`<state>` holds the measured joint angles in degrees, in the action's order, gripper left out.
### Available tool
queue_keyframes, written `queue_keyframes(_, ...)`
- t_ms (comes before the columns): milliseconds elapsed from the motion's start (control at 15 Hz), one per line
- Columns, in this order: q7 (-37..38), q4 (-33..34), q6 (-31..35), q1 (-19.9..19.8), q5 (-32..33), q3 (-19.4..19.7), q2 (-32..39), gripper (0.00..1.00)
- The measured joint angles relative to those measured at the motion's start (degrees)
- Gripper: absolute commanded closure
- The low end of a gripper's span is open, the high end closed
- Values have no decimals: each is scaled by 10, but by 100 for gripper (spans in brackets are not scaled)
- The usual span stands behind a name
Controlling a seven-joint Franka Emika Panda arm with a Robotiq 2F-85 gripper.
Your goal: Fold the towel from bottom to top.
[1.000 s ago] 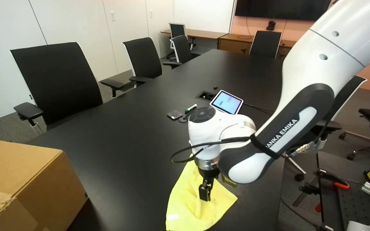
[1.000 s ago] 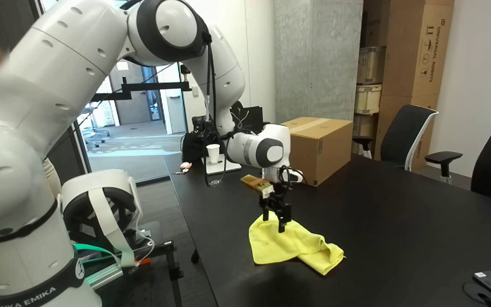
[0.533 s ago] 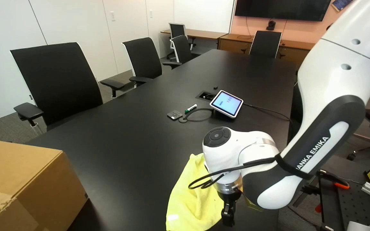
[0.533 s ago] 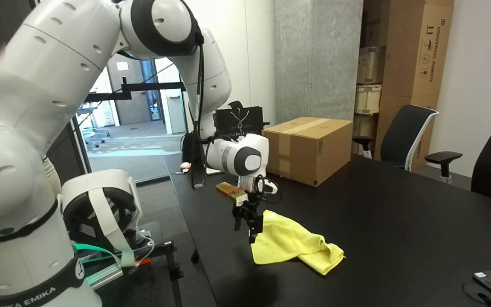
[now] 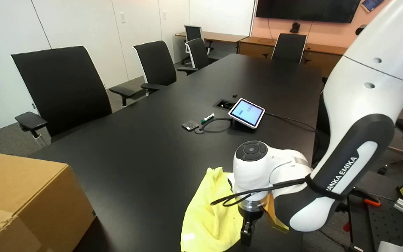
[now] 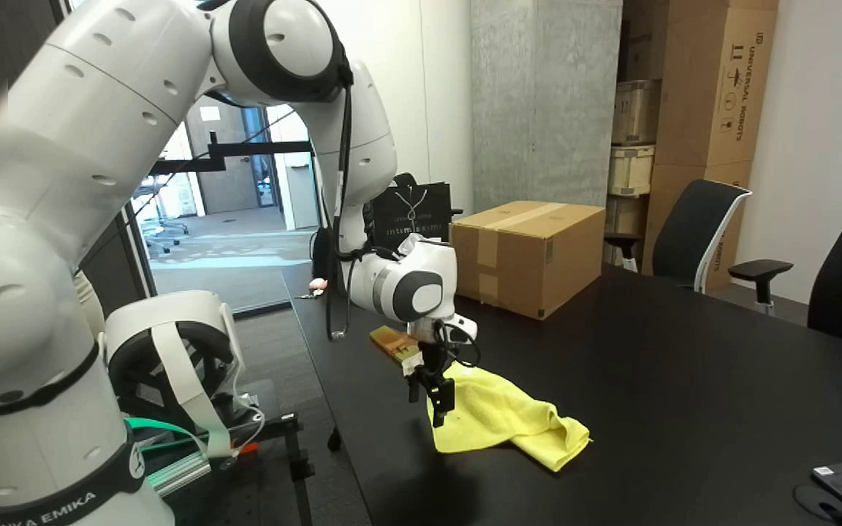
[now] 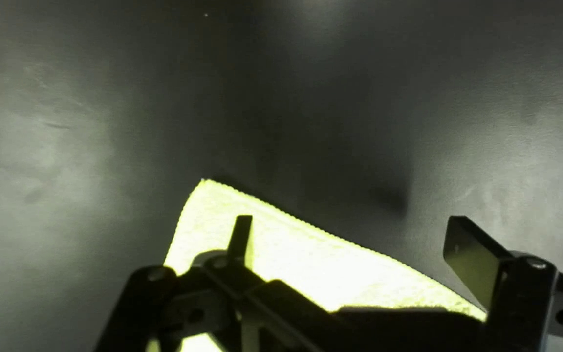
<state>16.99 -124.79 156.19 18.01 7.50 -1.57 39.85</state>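
Towel (image 6: 501,413): we see it rumpled on the black table (image 6: 684,453), pale yellow-green.
Gripper (image 7: 350,227): we see it pointing down at the towel's edge; we cannot tell whether it touches.
Jaws: spread wide; in the wrist view, 1 against the towel, 1 past its edge.
Cardboard box (image 6: 527,256): we see it on the table, well apart from the towel.

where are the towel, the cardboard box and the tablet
Towel (image 6: 498,415): in an exterior view, middle of the cloth.
Cardboard box (image 6: 522,263): in an exterior view, a side wall.
Tablet (image 5: 247,112): in an exterior view, its lit screen.
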Motion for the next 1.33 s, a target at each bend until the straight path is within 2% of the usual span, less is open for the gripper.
queue_keyframes(600,-1,1,53,-7,-3,29,26,0)
queue_keyframes(1267,-43,21,62,-59,-25,2,52,0)
queue_keyframes(1333,-47,22,62,-63,-26,0,53,25)
